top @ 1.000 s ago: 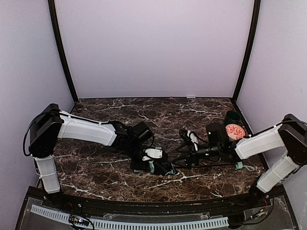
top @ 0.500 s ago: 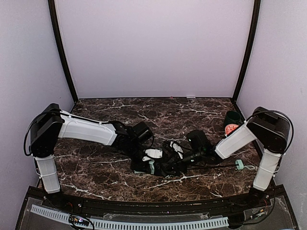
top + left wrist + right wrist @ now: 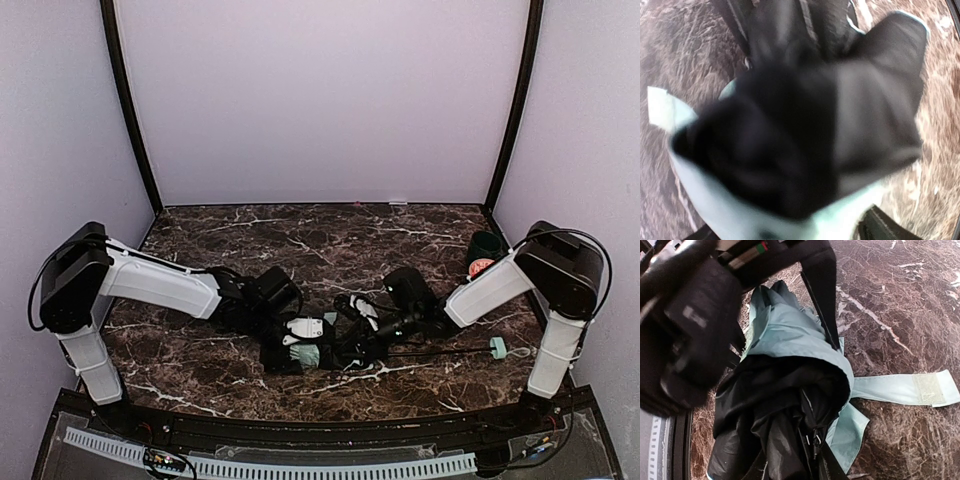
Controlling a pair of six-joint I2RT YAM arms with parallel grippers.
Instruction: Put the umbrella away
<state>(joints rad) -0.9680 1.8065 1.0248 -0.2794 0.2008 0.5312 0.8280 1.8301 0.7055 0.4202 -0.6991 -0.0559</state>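
Left jaws: grip unclear, against umbrella (image 3: pixel 790 335) | right jaws: unclear, at umbrella

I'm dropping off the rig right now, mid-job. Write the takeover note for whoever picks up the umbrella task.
Left gripper: pushed into the umbrella bundle near the table centre; jaws hidden, wrist view blurred.
Right gripper: at the same bundle from the right; grip not discernible.
Umbrella: canopy collapsed but loose, black lining showing; shaft extended toward the handle by the right arm's base; closure strap lying open.
Done: canopy collapsed.
Left, likely: retract shaft, wrap fabric, fasten strap.
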